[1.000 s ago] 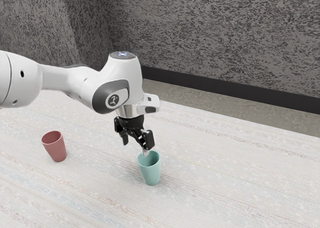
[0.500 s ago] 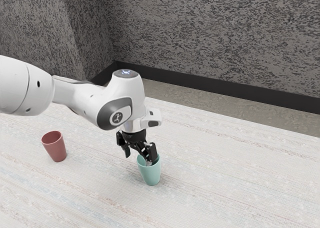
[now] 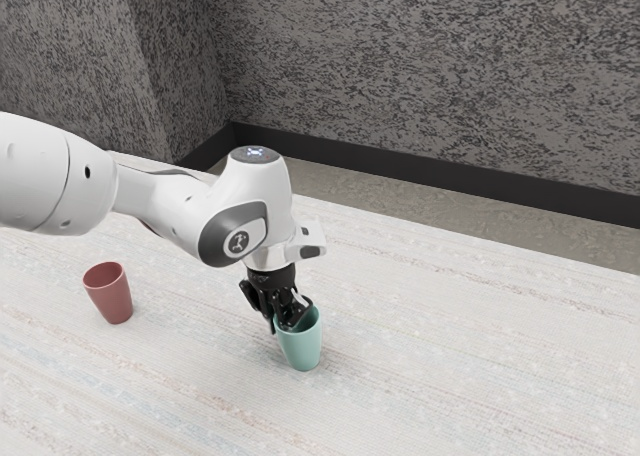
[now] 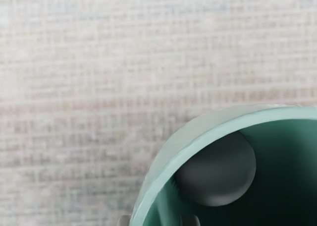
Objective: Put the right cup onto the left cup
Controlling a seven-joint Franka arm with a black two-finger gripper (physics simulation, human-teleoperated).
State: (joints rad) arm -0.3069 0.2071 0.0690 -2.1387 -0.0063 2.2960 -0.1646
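A mottled grey wall (image 3: pixel 430 76) rises behind a pale woven-patterned tabletop (image 3: pixel 460 366), with a strip of grey-brown floor (image 3: pixel 470 218) running between the two and a black baseboard (image 3: pixel 420 176) along the wall's foot. A white robotic arm with grey trim (image 3: pixel 245 201) reaches in from the exterior view's left, bent downward over the table. At its end, a black two-finger gripper (image 3: pixel 284 322) tilts down at the rim of an upright teal cup, smooth and tapered toward its base (image 3: pixel 303 351), which stands on the tabletop near the exterior view's middle. A dusty-red tapered cup (image 3: pixel 112 301) stands upright on the same surface, toward the exterior view's left, well apart from the teal one and from the gripper; neither cup rests on the other. Smallest in the scene, the fingers (image 4: pixel 190 221) are apart and straddle the teal cup's wall, one outside beside the rim, the other inside the mouth. In the wrist view, a space separates the inner fingertip from the rim, and a rounded dark grey patch (image 4: pixel 218 174) lies within the cup.
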